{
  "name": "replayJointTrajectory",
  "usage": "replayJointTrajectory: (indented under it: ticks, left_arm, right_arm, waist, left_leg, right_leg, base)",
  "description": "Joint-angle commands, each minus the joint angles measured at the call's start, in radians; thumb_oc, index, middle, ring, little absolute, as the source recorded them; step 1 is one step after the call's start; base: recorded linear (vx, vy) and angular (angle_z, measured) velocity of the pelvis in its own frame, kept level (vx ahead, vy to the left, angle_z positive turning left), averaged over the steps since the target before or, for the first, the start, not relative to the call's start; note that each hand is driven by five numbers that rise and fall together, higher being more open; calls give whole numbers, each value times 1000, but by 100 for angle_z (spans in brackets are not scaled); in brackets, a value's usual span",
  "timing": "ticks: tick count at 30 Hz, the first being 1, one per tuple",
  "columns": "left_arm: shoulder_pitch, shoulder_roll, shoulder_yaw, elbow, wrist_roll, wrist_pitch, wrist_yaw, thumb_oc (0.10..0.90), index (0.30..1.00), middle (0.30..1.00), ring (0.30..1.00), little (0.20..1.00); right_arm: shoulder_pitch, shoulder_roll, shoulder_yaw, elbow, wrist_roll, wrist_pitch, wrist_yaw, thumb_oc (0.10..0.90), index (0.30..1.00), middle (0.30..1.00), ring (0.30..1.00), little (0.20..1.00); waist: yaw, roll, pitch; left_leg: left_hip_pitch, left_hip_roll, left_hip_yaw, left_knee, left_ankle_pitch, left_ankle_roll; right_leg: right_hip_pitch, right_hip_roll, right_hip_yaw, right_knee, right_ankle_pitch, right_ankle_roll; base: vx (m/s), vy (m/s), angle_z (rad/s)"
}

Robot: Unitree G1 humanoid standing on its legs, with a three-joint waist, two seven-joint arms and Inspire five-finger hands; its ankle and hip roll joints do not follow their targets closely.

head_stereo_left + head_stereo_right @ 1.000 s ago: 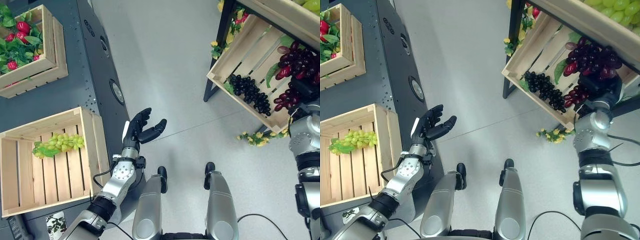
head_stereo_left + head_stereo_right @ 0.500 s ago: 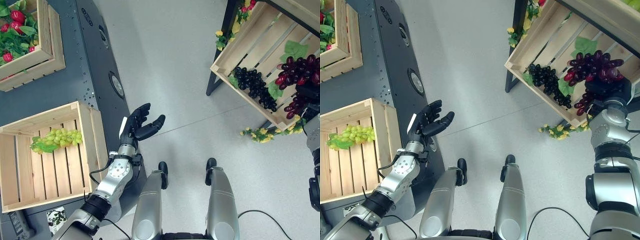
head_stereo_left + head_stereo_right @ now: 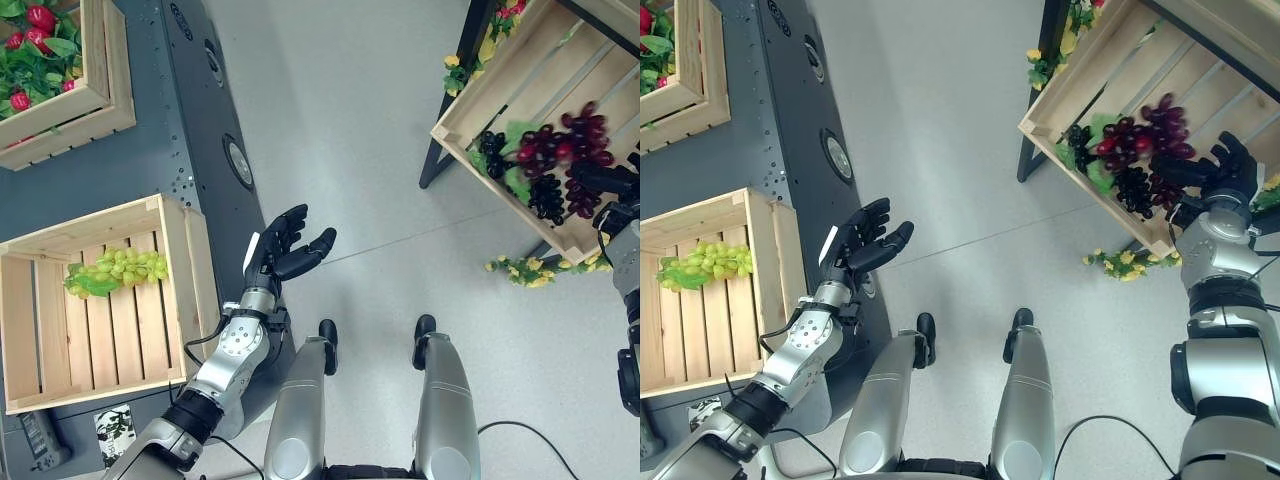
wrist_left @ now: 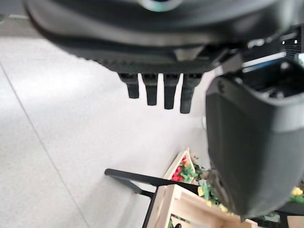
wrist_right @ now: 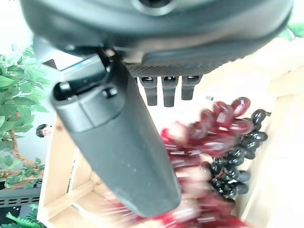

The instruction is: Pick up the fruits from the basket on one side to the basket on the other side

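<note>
Here, the right hand [image 3: 1218, 172] reaches toward a tilted wooden crate [image 3: 1080, 70] on a black-framed shelf at the robot's right. Its fingers are spread and straight, holding nothing. A bunch of red grapes [image 3: 1137, 135] lies in the crate just beside the fingertips, resting against a bunch of black grapes [image 3: 1132, 185] and a green leaf. From the right wrist view, the red grapes [image 5: 209, 128] appear past the straight fingers, with the black grapes [image 5: 232, 166] next to them.

The left hand [image 3: 282, 252] is raised over the floor beside a dark grey counter [image 3: 150, 150], palm facing inward, fingers relaxed and open, empty.

On the counter at the robot's left sits a flat wooden crate [image 3: 185, 265] holding one bunch of green grapes [image 3: 115, 272]. Farther back on the counter stands another wooden crate [image 3: 95, 85] filled with red fruit and green leaves. Small yellow flowers [image 3: 525, 270] are strung along the shelf's frame.
</note>
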Motion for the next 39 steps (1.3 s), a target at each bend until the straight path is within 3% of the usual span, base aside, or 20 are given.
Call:
replayJointTrajectory:
  ticks: [1, 15, 21, 28, 33, 39]
  left_arm:
    - [-2, 60, 40, -144, 11, -125, -10, 800, 900, 900, 900, 900]
    - [12, 59, 32, -149, 0, -144, -20, 800, 900, 900, 900, 900]
    - [14, 47, 32, -136, 5, -141, -28, 800, 900, 900, 900, 900]
    - [18, 6, 34, -63, 39, -115, -55, 800, 900, 900, 900, 900]
    - [39, -35, 61, 15, 56, -85, -77, 800, 900, 900, 900, 900]
    - [91, -64, 95, 75, 67, -62, -85, 800, 900, 900, 900, 900]
  right_arm:
    - [-136, -129, -7, -2, -22, -81, -59, 800, 900, 900, 900, 900]
    - [-186, -144, 14, 27, -50, -42, -82, 800, 900, 900, 900, 900]
    - [-159, -120, 12, 11, -41, -112, 6, 800, 900, 900, 900, 900]
    - [53, 47, -35, -156, 37, -235, 113, 800, 900, 900, 900, 900]
    - [261, 240, -8, -293, -56, -247, 139, 800, 900, 900, 900, 900]
    - [458, 392, 51, -399, -86, -252, 168, 800, 900, 900, 900, 900]
  waist:
    - [2, -28, -14]
    - [4, -22, -14]
    - [6, -31, -14]
    - [6, -57, -55]
    - [0, -84, -110]
    - [-3, -106, -184]
  left_leg:
    - [27, -66, 36, 55, -69, 69]
    - [53, -62, 42, 44, -69, 69]
    - [98, -59, 40, 27, -67, 67]
    - [238, -45, 33, -78, -42, 57]
    - [339, -31, 48, -182, -5, 49]
    - [470, -25, 61, -352, 51, 34]
  right_leg:
    - [101, 38, -60, 13, 10, -84]
    - [119, 33, -65, 8, 7, -89]
    - [168, 29, -72, -6, 3, -93]
    - [326, 26, -81, -123, 22, -88]
    - [435, 24, -89, -239, 60, -72]
    - [570, 39, -91, -412, 99, -46]
  base:
    - [16, -4, 4]
    - [2, -1, 1]
    - [0, 0, 0]
    - [55, -7, 0]
    - [114, -32, 2]
    - [131, -45, 6]
